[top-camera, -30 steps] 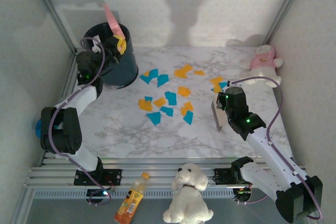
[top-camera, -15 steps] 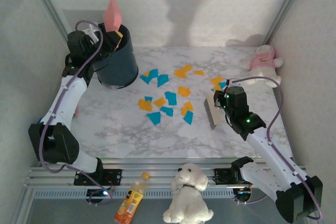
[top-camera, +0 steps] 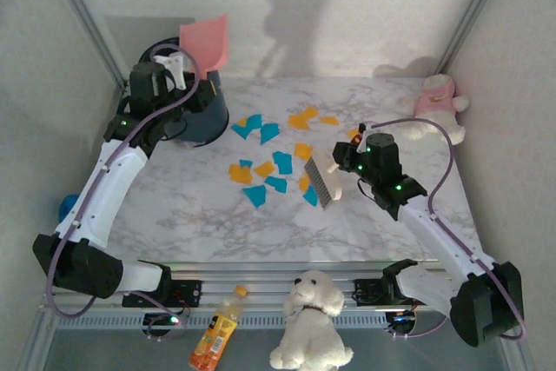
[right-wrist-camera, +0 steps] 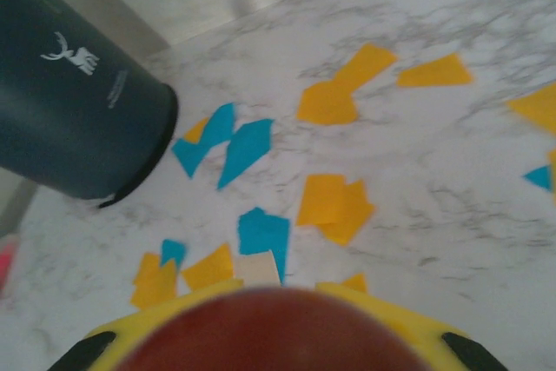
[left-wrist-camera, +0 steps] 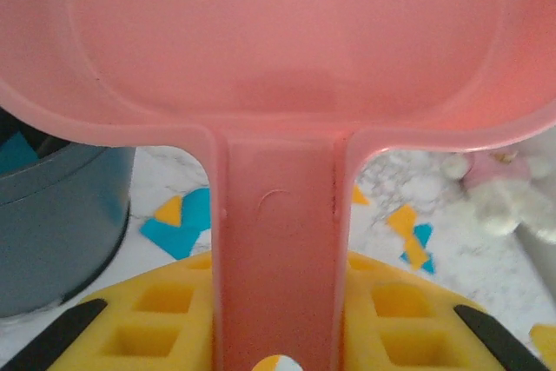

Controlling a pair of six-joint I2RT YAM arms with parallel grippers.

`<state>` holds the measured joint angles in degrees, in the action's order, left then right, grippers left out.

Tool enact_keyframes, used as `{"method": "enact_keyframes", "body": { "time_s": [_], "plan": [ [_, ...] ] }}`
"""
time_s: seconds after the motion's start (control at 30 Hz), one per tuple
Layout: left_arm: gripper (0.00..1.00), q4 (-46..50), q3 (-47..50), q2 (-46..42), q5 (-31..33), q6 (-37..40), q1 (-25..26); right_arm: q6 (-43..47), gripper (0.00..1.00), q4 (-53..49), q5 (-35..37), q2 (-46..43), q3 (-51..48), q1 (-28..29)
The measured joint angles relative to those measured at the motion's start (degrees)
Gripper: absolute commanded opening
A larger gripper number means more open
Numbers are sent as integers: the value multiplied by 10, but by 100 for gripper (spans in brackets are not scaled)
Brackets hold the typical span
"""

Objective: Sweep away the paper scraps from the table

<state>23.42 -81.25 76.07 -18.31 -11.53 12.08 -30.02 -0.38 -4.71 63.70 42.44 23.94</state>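
Orange and teal paper scraps (top-camera: 278, 162) lie scattered over the middle of the white marble table (top-camera: 200, 223); they also show as scraps (right-wrist-camera: 334, 206) and scraps (left-wrist-camera: 178, 219). My left gripper (top-camera: 187, 71) is shut on the handle of a pink dustpan (top-camera: 207, 41), held up over the dark bin (top-camera: 204, 115). In the left wrist view the dustpan (left-wrist-camera: 278, 49) spreads above my gripper (left-wrist-camera: 278, 301), whose yellow fingers (left-wrist-camera: 156, 319) clamp the handle. My right gripper (top-camera: 347, 162) is shut on a brush (top-camera: 323, 178), just right of the scraps. In the right wrist view its reddish handle (right-wrist-camera: 278, 336) hides my gripper (right-wrist-camera: 278, 327).
The dark bin (right-wrist-camera: 69, 110) stands at the table's far left corner. A pink and white plush toy (top-camera: 439, 102) sits at the far right. On the front rail (top-camera: 261, 288) are a white plush dog (top-camera: 308, 310) and an orange bottle (top-camera: 217, 332).
My left arm has turned the dustpan's flat face towards the camera. My right gripper has carried the brush left, up to the scraps.
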Motion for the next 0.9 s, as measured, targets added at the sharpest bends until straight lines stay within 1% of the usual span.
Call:
{"method": "enact_keyframes", "body": {
  "time_s": [0.2,0.37,0.73,0.9],
  "plan": [
    [0,20,22,-19,34,78,38,-42,0,61,-56,69,7,2],
    [0,35,42,-20,47,117,71,-59,0,95,-71,118,18,15],
    [0,37,75,-24,44,169,113,-76,0,140,-46,199,23,20],
    [0,38,85,-24,41,184,128,-74,0,137,-14,205,23,20]
  ]
}}
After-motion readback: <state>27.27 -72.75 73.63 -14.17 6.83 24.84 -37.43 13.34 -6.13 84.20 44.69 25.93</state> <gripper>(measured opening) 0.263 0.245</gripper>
